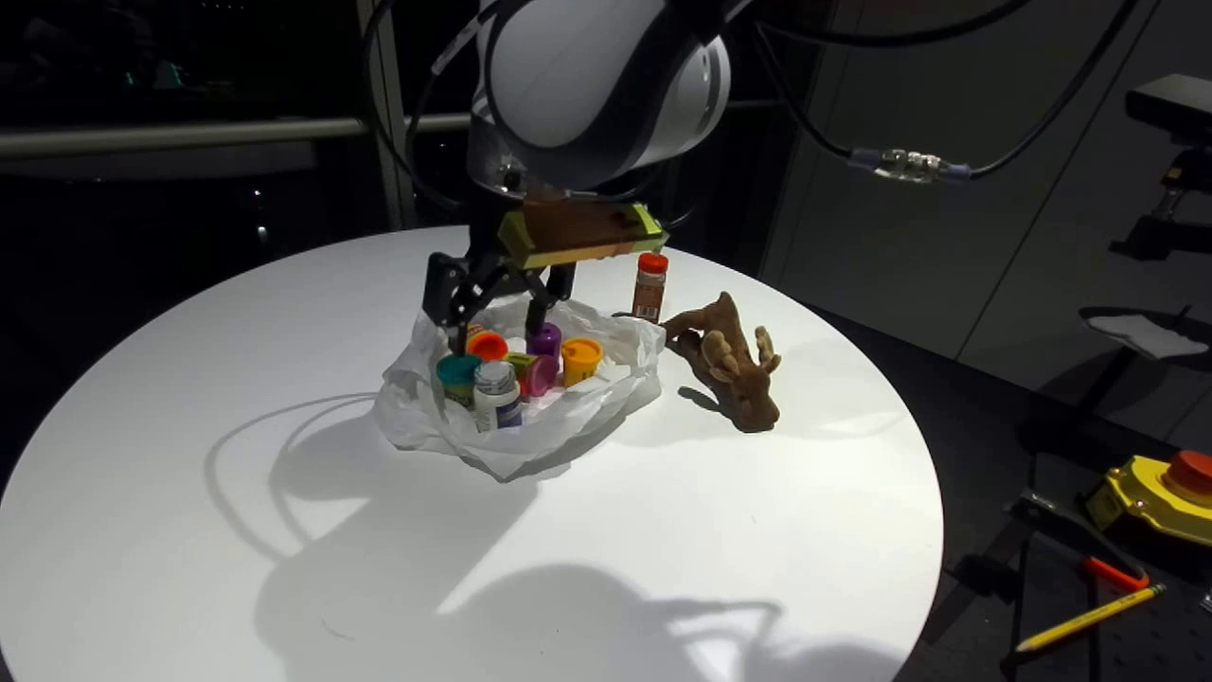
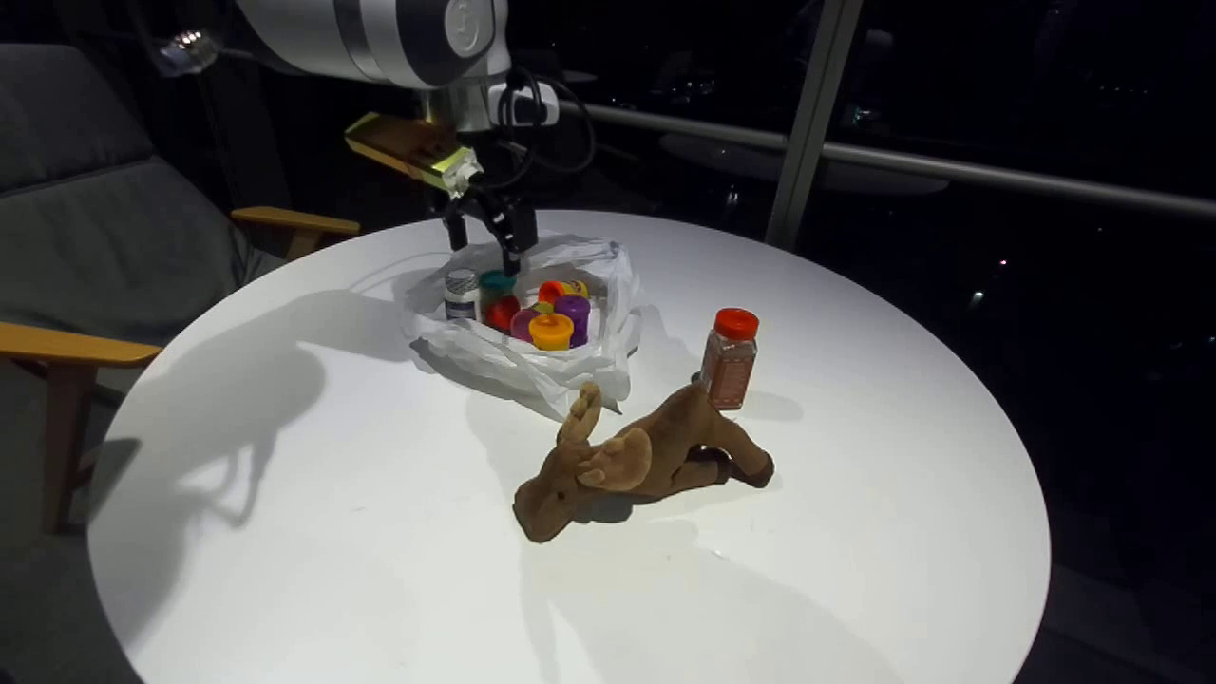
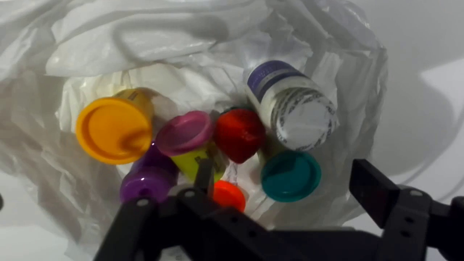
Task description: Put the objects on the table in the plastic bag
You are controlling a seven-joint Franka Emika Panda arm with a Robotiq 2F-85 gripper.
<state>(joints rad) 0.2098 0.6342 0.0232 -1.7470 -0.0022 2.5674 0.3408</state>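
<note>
Claw: spread wide and empty, above the bag.
Plastic bag: on the round white counter, top open.
In the bag: yellow tub, shiny purple thing, pink-lidded tub, teal-lidded tub, orange-lidded tub, shiny red thing, white-capped bottle.
Toy moose: on the counter, outside the bag.
Red-capped shaker: standing up, by the moose's back end.

In the wrist view, the wrinkled plastic bag holds, left to right: yellow-orange tub, purple piece, tipped pink-lidded tub, orange-lidded tub, red piece, then teal-lidded tub and upright white-capped bottle. Lower centre in an exterior view, a brown plush moose slumps nose-down on the tabletop near an upright red-capped shaker.
</note>
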